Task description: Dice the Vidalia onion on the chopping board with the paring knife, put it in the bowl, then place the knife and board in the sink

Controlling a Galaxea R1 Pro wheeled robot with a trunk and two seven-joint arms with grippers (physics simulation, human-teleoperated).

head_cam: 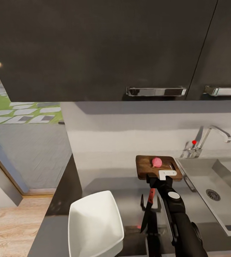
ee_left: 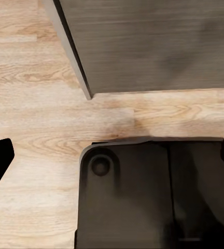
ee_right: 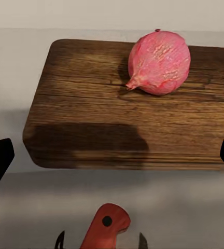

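Pinkish-red Vidalia onion (ee_right: 159,63) sits whole on the dark wooden chopping board (ee_right: 91,109), which lies on the grey countertop (head_cam: 104,178) just left of the steel sink (head_cam: 215,178). Right gripper (ee_right: 112,155) hovers before the board, jaws wide apart, holding nothing. White bowl (head_cam: 94,225) stands nearer.

Dark grained wooden chopping board (ee_right: 127,124), glossy black cabinets (head_cam: 94,46), brushed steel sink (head_cam: 215,178), smooth grey countertop (head_cam: 108,178).
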